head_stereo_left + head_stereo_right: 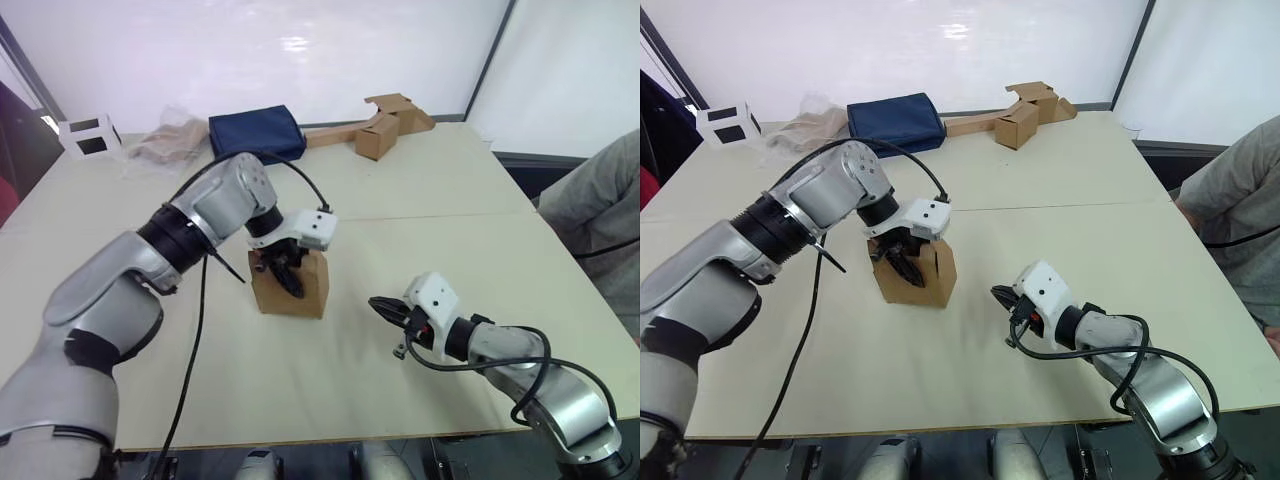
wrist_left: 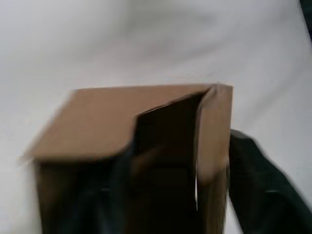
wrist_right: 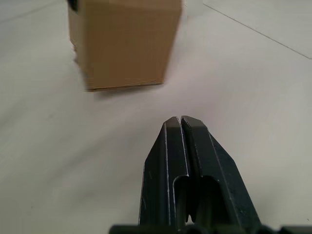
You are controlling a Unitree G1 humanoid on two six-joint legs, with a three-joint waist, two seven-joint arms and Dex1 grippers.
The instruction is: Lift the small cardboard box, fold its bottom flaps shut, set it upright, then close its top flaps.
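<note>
The box point(image 1: 292, 283) is standing upright near the middle of the table point(image 1: 420, 210), a little toward the robot's left. The left gripper point(image 1: 283, 268) is reaching down onto its open top, with one black finger going inside the box and the other lying down its outer front face. In the left wrist view one top flap point(image 2: 112, 119) is lying folded over about half of the opening, while the rest is gaping dark beside a side wall standing upright. Whether the jaws are pinching that wall or just straddling it cannot be told.

The right gripper point(image 3: 181, 127) is hovering low over the bare table to the right of the box and well apart from it, pointing toward it. Its jaws are pressed together with nothing between them, and the box's plain side is showing ahead of them in the right wrist view.

At the far edge of the table a dark blue pouch point(image 1: 256, 133) is lying between a crumpled clear bag point(image 1: 170, 138) and some brown cardboard pieces point(image 1: 385, 124). A white cube with black squares point(image 1: 90, 136) is sitting at the far left corner. A person's grey sleeve point(image 1: 598, 210) is showing at the table's right edge.
</note>
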